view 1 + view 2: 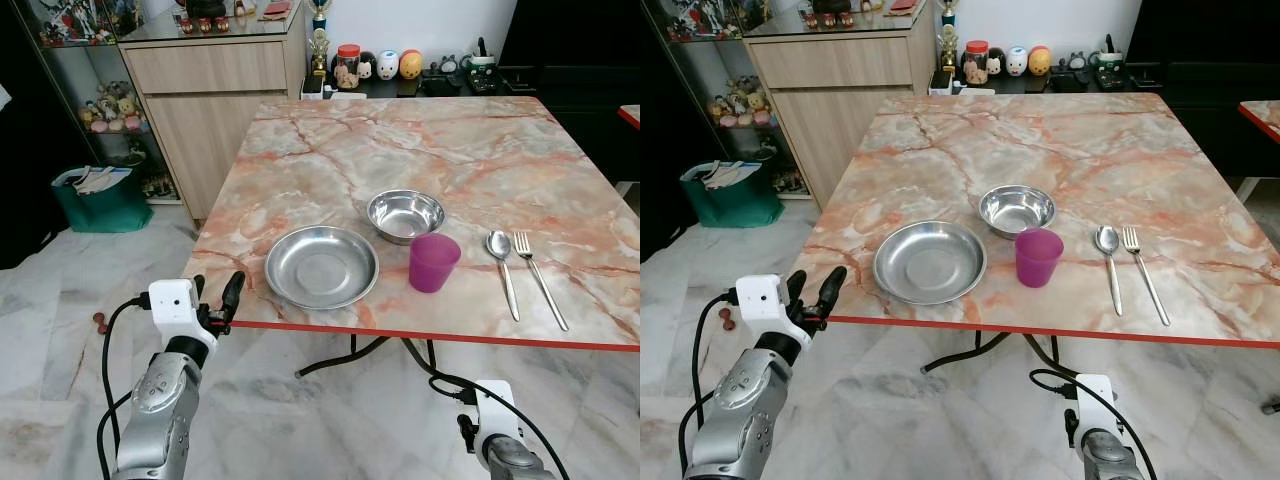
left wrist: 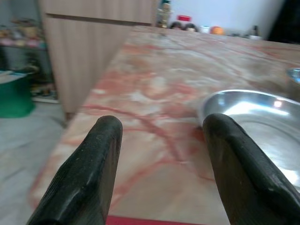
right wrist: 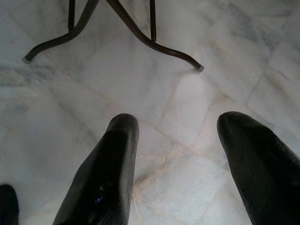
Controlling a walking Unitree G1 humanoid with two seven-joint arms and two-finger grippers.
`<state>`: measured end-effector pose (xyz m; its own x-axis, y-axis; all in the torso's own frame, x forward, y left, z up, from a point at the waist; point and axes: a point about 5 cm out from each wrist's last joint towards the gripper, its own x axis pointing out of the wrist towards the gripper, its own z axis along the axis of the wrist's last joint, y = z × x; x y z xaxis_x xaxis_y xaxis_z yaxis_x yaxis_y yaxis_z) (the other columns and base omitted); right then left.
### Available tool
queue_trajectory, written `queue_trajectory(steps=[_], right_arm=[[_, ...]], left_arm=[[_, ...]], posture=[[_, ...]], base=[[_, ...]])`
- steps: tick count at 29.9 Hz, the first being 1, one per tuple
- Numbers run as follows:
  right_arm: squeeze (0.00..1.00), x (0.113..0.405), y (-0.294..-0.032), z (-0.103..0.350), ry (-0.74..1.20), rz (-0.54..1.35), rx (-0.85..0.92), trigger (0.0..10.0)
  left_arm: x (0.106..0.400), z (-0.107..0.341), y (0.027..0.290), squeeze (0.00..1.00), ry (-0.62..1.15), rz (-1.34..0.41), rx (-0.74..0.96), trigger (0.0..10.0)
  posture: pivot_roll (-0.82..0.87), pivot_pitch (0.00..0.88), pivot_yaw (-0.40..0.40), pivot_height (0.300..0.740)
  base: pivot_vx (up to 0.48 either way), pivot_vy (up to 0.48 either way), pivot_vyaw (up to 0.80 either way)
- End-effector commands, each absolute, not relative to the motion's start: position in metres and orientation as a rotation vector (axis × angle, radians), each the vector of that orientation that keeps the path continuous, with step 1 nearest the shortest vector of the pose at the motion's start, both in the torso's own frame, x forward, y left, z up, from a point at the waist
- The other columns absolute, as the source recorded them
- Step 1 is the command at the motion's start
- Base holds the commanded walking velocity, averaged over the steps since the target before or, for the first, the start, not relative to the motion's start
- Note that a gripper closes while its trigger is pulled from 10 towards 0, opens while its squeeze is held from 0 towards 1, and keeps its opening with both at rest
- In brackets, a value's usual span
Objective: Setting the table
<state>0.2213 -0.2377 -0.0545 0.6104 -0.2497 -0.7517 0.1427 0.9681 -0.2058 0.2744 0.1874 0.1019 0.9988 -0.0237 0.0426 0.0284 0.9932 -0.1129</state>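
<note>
On the marble table near its front edge lie a steel plate, a steel bowl behind it, a purple cup, then a spoon and a fork to the right. My left gripper is open and empty, raised at the table's front left corner, left of the plate. The right gripper hangs open below the table, over the floor; its wrist is low in the left eye view.
A wooden cabinet stands beyond the table's left side, with a green bin on the floor beside it. Jars and small figures line a low shelf behind the table. Dark metal table legs curve across the marble floor.
</note>
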Motion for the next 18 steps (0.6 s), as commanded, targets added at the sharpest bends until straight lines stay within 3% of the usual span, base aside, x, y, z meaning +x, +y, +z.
queue_trajectory(steps=[1, 10, 12, 14, 17, 18], right_arm=[[0.00, 0.221, -0.237, -0.055, 0.881, -0.229, -0.113, 10.0], [0.00, 0.220, -0.237, -0.055, 0.887, -0.231, -0.110, 10.0], [0.00, 0.220, -0.236, -0.056, 0.890, -0.231, -0.108, 10.0], [0.00, 0.220, -0.236, -0.056, 0.890, -0.233, -0.106, 10.0], [0.00, 0.222, -0.236, -0.054, 0.863, -0.234, -0.126, 10.0], [0.00, 0.223, -0.236, -0.054, 0.859, -0.231, -0.131, 10.0]], left_arm=[[0.268, 0.106, 0.202, 0.00, -0.073, 0.044, -0.095, 10.0], [0.222, 0.057, 0.251, 0.00, 0.101, 0.262, 0.007, 10.0], [0.200, 0.028, 0.274, 0.00, 0.224, 0.368, 0.011, 10.0], [0.195, 0.020, 0.277, 0.00, 0.265, 0.379, 0.010, 10.0], [0.157, -0.033, 0.278, 0.00, 0.556, 0.330, 0.072, 10.0], [0.153, -0.036, 0.279, 0.00, 0.574, 0.333, 0.071, 10.0]], posture=[[-0.02, 0.000, 0.029, 0.740], [-0.01, 0.000, 0.023, 0.740], [-0.01, 0.000, 0.022, 0.740], [-0.01, 0.000, 0.023, 0.740], [-0.02, 0.000, 0.032, 0.740], [-0.02, 0.000, 0.032, 0.740]], base=[[0.000, 0.000, 0.00], [0.000, 0.000, 0.00], [0.000, 0.000, 0.00], [0.000, 0.000, 0.00], [0.000, 0.000, 0.00], [0.000, 0.000, 0.00]])
